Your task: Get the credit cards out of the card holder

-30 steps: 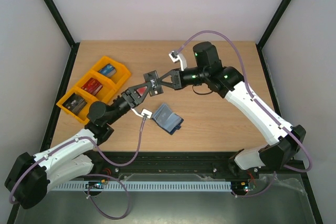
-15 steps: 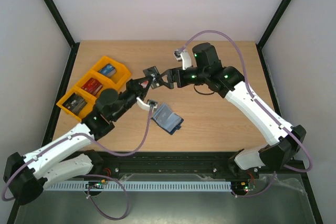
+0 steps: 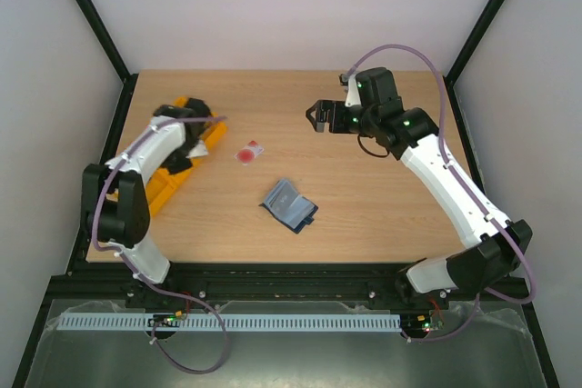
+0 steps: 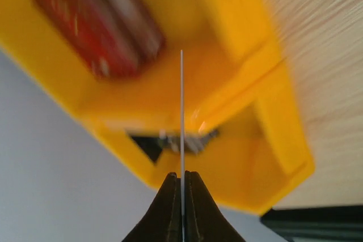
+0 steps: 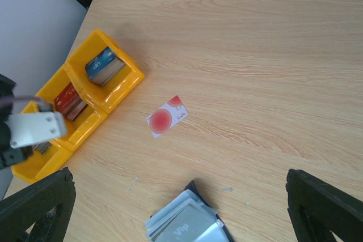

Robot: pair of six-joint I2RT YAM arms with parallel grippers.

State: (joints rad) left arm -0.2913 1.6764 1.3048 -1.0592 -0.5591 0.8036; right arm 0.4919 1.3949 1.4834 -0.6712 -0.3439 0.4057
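Note:
The card holder [image 3: 289, 204] lies open near the table's middle, a grey "VIP" credit card [image 5: 187, 229] showing in its pockets [image 5: 164, 222]. A white credit card with a red round mark [image 3: 249, 153] [image 5: 167, 116] lies flat on the wood beyond it. My left gripper [image 4: 182, 175] is shut on a thin card [image 4: 181, 111] seen edge-on. It hangs over the orange tray [image 4: 272, 111] at the far left, and from above it [image 3: 195, 138] is mostly hidden by its arm. My right gripper [image 3: 316, 119] [image 5: 178, 172] is open and empty, high above the table's right half.
The orange three-compartment tray [image 3: 173, 181] [image 5: 122, 92] holds a stack of blue cards [image 5: 103, 65], a red stack [image 5: 69, 100] [image 4: 96, 26] and a dark stack. The table's left edge and a black frame post [image 3: 105, 170] run right beside the tray.
My right gripper opened, let go of the dark card and drew back to the right. My left arm swung left with the card to the tray. The white card now lies uncovered.

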